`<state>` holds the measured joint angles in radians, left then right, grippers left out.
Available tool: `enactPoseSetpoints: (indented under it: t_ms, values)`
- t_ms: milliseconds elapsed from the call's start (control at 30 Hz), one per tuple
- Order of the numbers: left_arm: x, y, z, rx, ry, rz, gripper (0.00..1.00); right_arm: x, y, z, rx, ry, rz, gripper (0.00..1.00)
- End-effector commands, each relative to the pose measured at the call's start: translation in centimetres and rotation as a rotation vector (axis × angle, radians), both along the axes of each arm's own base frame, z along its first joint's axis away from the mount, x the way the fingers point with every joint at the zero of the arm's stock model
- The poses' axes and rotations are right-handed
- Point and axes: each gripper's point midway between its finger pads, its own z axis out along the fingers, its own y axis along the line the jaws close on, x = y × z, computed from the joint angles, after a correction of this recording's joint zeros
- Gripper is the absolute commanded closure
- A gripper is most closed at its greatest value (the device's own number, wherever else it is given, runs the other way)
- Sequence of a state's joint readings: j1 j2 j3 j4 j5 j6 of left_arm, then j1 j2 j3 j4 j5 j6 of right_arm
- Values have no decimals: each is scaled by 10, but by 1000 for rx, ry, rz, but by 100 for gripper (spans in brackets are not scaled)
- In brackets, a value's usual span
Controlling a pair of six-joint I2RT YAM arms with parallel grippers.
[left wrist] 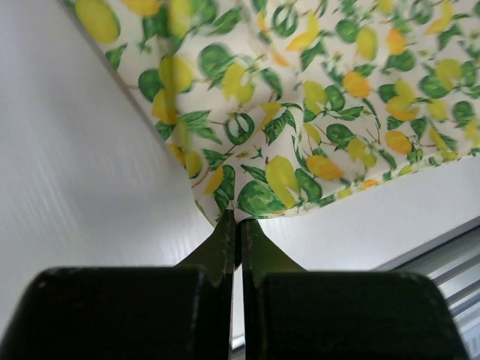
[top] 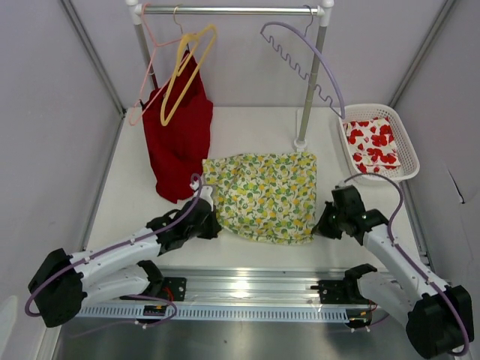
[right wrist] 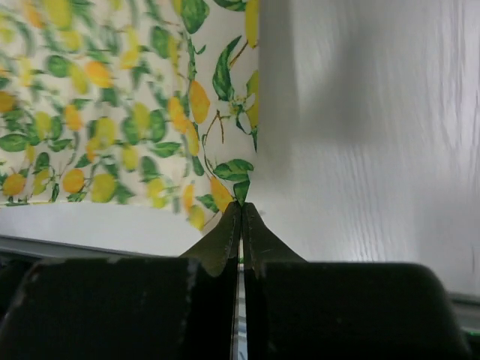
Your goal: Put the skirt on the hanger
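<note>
The skirt [top: 262, 196] is spread on the middle of the surface [top: 135, 202], before a rail [top: 232, 10]. On the rail's left part the hanger [top: 189, 75] is hung, seemingly in front of a garment [top: 178, 142] and beside a thin hanger [top: 136, 111]; a wavy-edged hanger [top: 301, 69] is hung further right. A basket [top: 407, 142] holding folded cloth [top: 373, 146] is set at the far right.
</note>
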<state>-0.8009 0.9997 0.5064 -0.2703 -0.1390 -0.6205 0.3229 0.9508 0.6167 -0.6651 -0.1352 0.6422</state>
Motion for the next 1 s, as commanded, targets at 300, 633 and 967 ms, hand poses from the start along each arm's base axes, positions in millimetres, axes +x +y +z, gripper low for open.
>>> enactPoseSetpoints:
  t_ms: [300, 633, 967]
  values:
    - [-27, 5, -8, 32, 42, 40, 80, -8, -26, -16, -65, 10, -167, 87]
    - [-15, -8, 108, -106, -203, -83, 35, 20, -29, 39, -38, -121, -217, 25]
    - [27, 17, 334, -148, -696, 27, 33, 47, -20, 88, -5, -240, -186, 25]
